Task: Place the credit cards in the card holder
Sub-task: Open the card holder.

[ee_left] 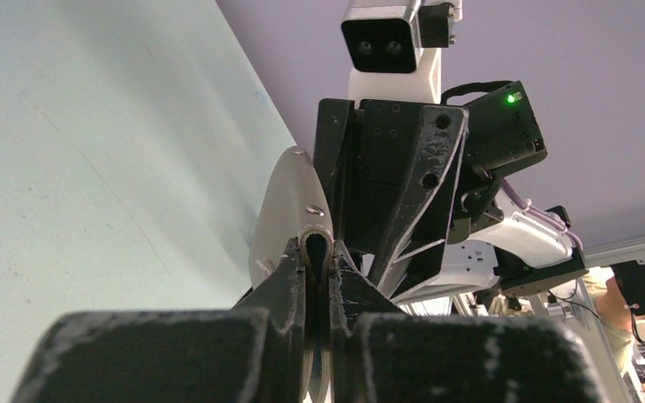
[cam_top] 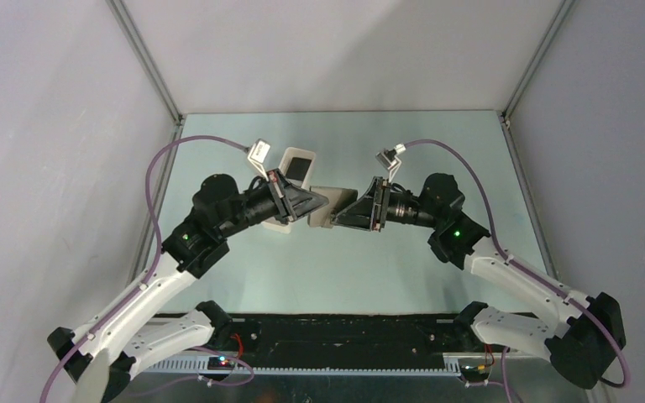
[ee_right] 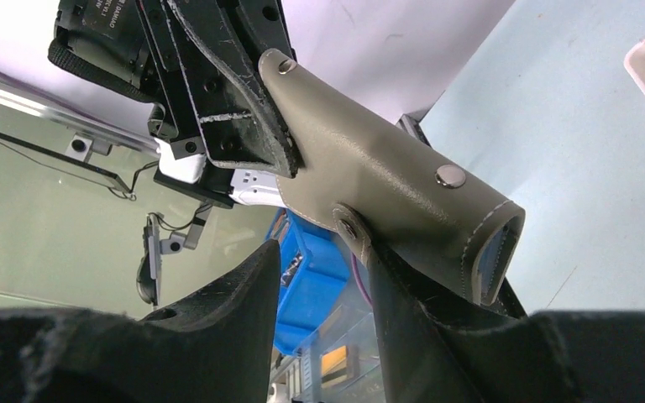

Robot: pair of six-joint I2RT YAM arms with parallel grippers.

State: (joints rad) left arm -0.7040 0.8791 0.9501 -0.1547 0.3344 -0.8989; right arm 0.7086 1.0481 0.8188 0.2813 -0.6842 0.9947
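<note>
Left fingers [ee_left: 290,290] clamp tight on the card holder [ee_left: 290,201], right fingers [ee_right: 411,327] half-open at its three o'clock, touching it; credit cards apparently not yet inserted.

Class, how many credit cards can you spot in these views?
1: a dark credit card lies in the white tray, beyond the left gripper. Others may be hidden beneath it.

Dead centre, the left gripper [cam_top: 315,201] and right gripper [cam_top: 348,214] meet nose to nose at the wallet [cam_top: 333,207], so we see no way through between them. A white tray [cam_top: 296,168] blocks 11 o'clock (just behind the left gripper). From the wallet, the table [cam_top: 369,269] lies bare at 6 o'clock, between the left arm [cam_top: 159,277] and right arm [cam_top: 512,273], and at 1 o'clock.
</note>
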